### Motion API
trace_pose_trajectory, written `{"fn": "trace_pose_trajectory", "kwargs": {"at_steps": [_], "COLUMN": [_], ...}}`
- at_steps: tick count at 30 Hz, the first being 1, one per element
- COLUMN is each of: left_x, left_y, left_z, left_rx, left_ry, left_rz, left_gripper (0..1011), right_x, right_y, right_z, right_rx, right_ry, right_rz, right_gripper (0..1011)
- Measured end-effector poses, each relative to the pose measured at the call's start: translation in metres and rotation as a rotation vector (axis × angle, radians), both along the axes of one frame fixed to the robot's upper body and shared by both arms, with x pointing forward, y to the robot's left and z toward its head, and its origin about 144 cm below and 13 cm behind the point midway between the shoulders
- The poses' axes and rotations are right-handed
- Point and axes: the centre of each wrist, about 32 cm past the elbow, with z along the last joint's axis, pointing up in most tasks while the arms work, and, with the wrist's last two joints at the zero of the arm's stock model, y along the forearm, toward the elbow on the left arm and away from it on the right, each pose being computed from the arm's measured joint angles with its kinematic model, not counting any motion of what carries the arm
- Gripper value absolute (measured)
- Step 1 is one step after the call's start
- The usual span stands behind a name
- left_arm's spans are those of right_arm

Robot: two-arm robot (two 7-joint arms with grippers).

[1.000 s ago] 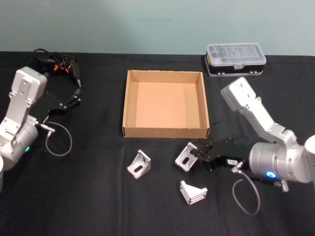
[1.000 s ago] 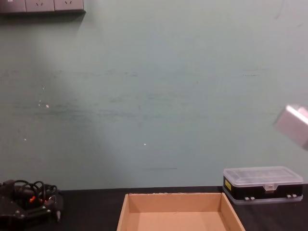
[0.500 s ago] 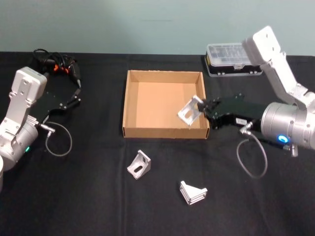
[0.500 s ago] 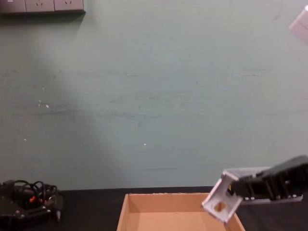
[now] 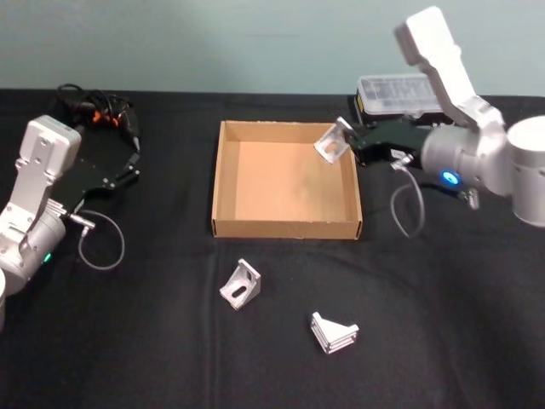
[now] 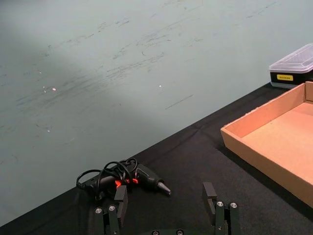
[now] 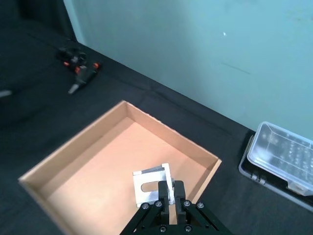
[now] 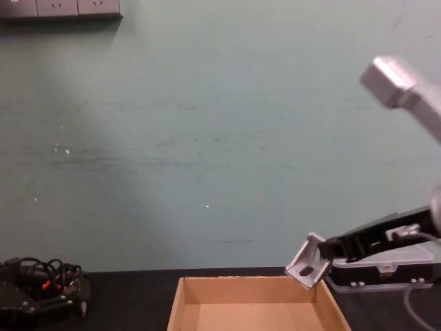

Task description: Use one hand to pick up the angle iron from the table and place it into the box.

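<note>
My right pincer (image 5: 348, 141), pinching the angle iron (image 5: 329, 142), has carried it off the worktop (image 5: 128, 341), seemingly over the box (image 5: 285, 228); release due. Left pincer (image 5: 128, 166) idle, spread.

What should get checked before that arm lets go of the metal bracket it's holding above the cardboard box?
1. Grip firm: ok. The right gripper has its fingers shut on the angle iron.
2. Angle iron over the box: ok, though it hangs near the far right corner, close to the walls.
3. Low enough for a gentle release: not ok. The chest view shows it above the rim.
4. Left gripper out of the way: ok, open and parked at the left side of the table.
5. Arm free of the plastic case: cannot tell; the two overlap in the head view.
</note>
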Motion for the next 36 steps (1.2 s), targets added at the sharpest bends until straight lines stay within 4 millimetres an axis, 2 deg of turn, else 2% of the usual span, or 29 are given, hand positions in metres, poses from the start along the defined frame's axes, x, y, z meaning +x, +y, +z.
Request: {"fn": "trace_pose_trajectory", "kwargs": {"at_steps": [3,12,22,31,33,35,36], "left_x": [0.000,0.000,0.000,0.000,0.000,0.000,0.000], "left_y": [0.000,0.000,0.000,0.000,0.000,0.000,0.000], "left_z": [0.000,0.000,0.000,0.000,0.000,0.000,0.000], "left_rx": [0.000,0.000,0.000,0.000,0.000,0.000,0.000], "left_ry": [0.000,0.000,0.000,0.000,0.000,0.000,0.000], "left_rz": [0.000,0.000,0.000,0.000,0.000,0.000,0.000], "left_gripper": [1000,1000,1000,1000,1000,1000,1000], "right_x": [0.023,0.057,0.074,0.081,0.081,0.082,0.082], "right_y": [0.008,0.024,0.032,0.035,0.036,0.036,0.036], "right_z": [-0.008,-0.022,-0.032,-0.037,-0.038,-0.039,-0.039], "right_rx": [-0.034,-0.074,-0.096,-0.084,-0.084,-0.082,-0.082], "right_ry": [0.020,0.064,0.103,0.130,0.134,0.142,0.145], "right_rz": [-0.012,-0.007,-0.015,-0.031,-0.033,-0.034,-0.033], "right_gripper": [80,80,79,80,96,171,171]}}
